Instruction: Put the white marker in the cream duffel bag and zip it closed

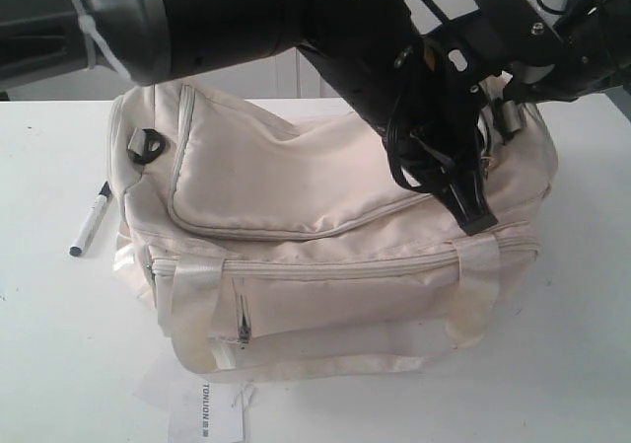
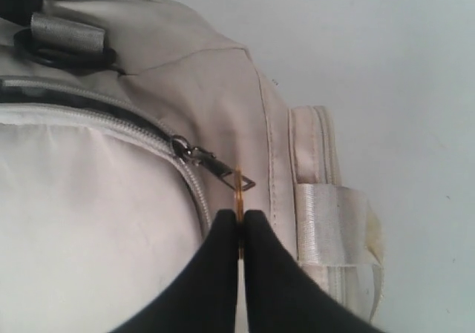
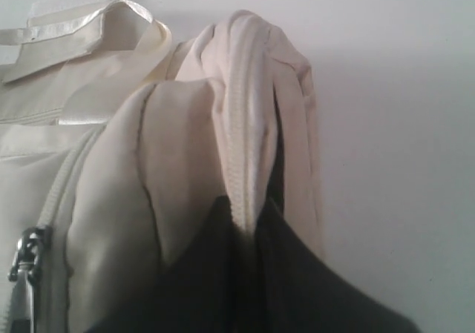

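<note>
Left wrist view shows me the left jaws clamped on the zip pull of the cream duffel bag, right jaws pinching its end fabric, white marker lying just beside it on the worktop.

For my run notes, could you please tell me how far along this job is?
Nothing is finished yet: the white marker lies on the table beside the cream duffel bag. In hand: the left end effector pinches the zip pull, and the right end effector grips a fold at the bag's end. Left to do: opening the flap, inserting the marker, zipping shut.
</note>
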`<state>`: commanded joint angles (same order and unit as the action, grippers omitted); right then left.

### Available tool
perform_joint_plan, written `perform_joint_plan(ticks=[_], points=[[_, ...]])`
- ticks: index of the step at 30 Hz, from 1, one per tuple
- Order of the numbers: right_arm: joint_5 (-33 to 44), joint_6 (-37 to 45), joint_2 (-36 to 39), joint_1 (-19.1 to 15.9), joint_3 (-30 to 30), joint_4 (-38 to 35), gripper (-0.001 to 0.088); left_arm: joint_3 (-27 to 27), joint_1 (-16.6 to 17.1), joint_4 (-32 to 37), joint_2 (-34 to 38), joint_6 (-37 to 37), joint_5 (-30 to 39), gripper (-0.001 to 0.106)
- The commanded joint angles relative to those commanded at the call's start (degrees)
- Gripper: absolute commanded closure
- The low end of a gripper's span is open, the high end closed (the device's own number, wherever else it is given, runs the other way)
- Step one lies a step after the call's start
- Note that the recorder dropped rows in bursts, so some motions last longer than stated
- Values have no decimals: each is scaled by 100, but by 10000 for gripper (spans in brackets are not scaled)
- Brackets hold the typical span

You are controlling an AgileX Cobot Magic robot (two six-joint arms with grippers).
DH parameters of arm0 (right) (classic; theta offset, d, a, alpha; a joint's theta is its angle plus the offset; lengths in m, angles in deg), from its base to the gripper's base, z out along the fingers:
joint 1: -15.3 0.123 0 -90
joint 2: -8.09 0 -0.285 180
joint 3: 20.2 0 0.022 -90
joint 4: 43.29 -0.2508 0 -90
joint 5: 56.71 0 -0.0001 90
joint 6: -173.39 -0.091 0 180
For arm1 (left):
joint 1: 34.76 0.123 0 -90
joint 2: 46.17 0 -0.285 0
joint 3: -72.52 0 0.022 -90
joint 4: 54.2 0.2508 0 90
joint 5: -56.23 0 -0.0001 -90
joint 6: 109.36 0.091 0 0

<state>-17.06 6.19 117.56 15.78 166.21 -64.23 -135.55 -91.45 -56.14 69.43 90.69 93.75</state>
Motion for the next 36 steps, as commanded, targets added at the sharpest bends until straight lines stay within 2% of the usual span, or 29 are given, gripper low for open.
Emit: perform_joint_plan(ticks=[6, 9, 15, 20, 25, 30, 36], points=[[632, -117, -97, 0, 389, 80, 380, 0, 0, 22, 0, -90, -93, 1053], [1003, -117, -271, 0, 528, 161, 306, 0, 0, 26, 0, -124, -92, 1053], [1890, -105, -565, 0, 597, 21, 300, 0, 0, 36, 0, -119, -92, 1053], [2213, -34, -589, 67, 597, -570, 301, 0, 0, 35, -10, -119, -82, 1053], [2242, 51, -561, 292, 597, -564, 301, 0, 0, 35, -10, -119, -82, 1053], [2113, 51, -496, 555, 597, -349, 344, 0, 0, 35, -10, -119, -82, 1053], [2151, 1, -315, 582, 597, -120, 351, 0, 0, 35, -10, -129, -82, 1053]])
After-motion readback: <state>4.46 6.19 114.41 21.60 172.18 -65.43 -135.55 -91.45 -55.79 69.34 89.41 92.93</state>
